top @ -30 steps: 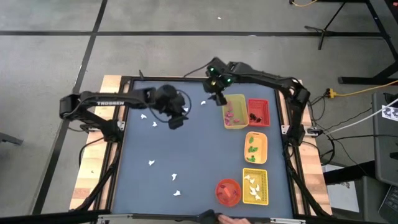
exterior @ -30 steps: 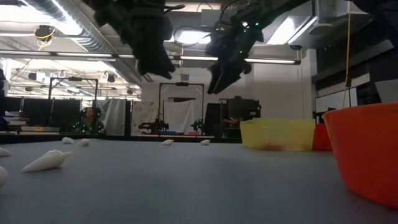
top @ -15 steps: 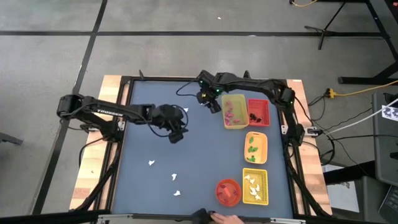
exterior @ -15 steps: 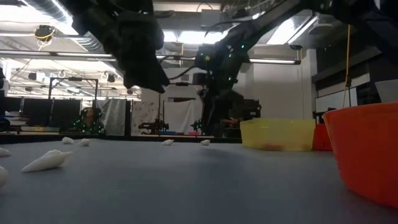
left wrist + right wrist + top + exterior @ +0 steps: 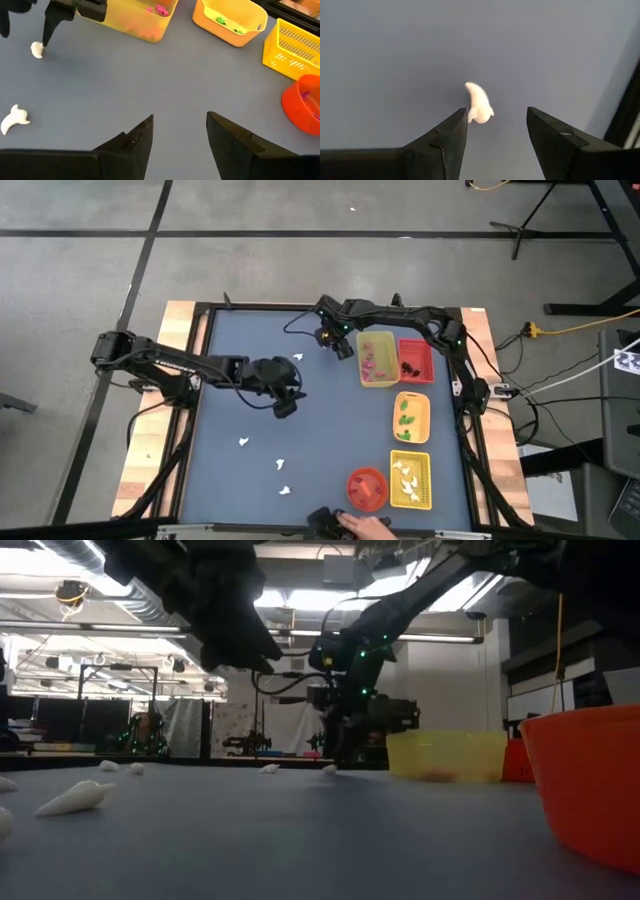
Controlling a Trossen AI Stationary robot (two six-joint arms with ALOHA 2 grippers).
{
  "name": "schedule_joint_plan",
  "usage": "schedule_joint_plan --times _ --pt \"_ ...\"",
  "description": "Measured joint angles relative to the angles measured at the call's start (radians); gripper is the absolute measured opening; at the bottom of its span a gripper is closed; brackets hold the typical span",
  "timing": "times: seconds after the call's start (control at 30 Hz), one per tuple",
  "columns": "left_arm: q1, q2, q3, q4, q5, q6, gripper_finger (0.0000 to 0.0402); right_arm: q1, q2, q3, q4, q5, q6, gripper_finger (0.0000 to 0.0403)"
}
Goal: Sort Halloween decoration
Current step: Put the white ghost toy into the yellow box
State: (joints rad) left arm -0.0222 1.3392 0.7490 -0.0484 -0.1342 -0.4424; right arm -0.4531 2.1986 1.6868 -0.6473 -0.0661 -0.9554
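Observation:
My right gripper (image 5: 497,122) hangs low over the blue table's far part (image 5: 338,350), open, with a small white ghost piece (image 5: 479,103) lying on the table between its fingers, close to one of them. My left gripper (image 5: 180,125) is open and empty above the table's middle (image 5: 285,405). Another white ghost (image 5: 297,358) lies between the two grippers. Three more ghosts (image 5: 280,466) lie nearer the front edge. My right gripper points steeply down over the white ghost. One fingertip (image 5: 461,120) stands right at the ghost's lower end (image 5: 476,118). Whether it touches the ghost, I cannot tell. The ghost lies flat on the table.
On the right stand a yellow tray with pink bits (image 5: 378,358), a red tray (image 5: 415,360), an orange tray with green bits (image 5: 411,417), a yellow slotted tray with ghosts (image 5: 409,478) and a red-orange bowl (image 5: 367,488). A person's hand (image 5: 355,525) shows at the front edge.
My right gripper has come down toward the table at the far side, ending over the white ghost. My left gripper has moved toward the near edge and sunk a little, staying open.

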Motion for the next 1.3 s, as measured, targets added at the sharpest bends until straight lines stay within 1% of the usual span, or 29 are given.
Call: schedule_joint_plan --times 0.2,0.33,0.53,0.67,0.77,0.97,1.3 --pt "-0.014 0.0 0.0 0.009 -0.014 -0.028 0.0167 -0.006 -0.001 0.0 -0.001 -0.004 -0.006 0.0204" --pt "-0.019 0.0 0.0 0.015 -0.015 -0.03 0.0167 -0.006 -0.001 0.0 -0.003 -0.004 -0.039 0.0204" --pt "-0.019 0.0 0.0 0.017 -0.015 -0.071 0.0167 -0.006 -0.001 0.0 -0.023 -0.004 -0.143 0.0204" --pt "-0.019 0.0 0.0 0.017 -0.015 -0.08 0.0167 -0.005 -0.001 0.0 -0.081 -0.003 -0.238 0.0204" --pt "-0.019 0.0 0.0 0.017 -0.018 -0.081 0.0167 -0.005 -0.001 0.0 -0.079 0.003 -0.254 0.0204" --pt "-0.018 0.0 0.0 0.02 -0.072 -0.081 0.0167 -0.005 -0.001 0.0 -0.08 0.004 -0.269 0.0204" --pt "-0.018 0.0 0.0 0.02 -0.086 -0.081 0.0167 0.022 -0.001 0.0 -0.078 0.048 -0.442 0.0204"
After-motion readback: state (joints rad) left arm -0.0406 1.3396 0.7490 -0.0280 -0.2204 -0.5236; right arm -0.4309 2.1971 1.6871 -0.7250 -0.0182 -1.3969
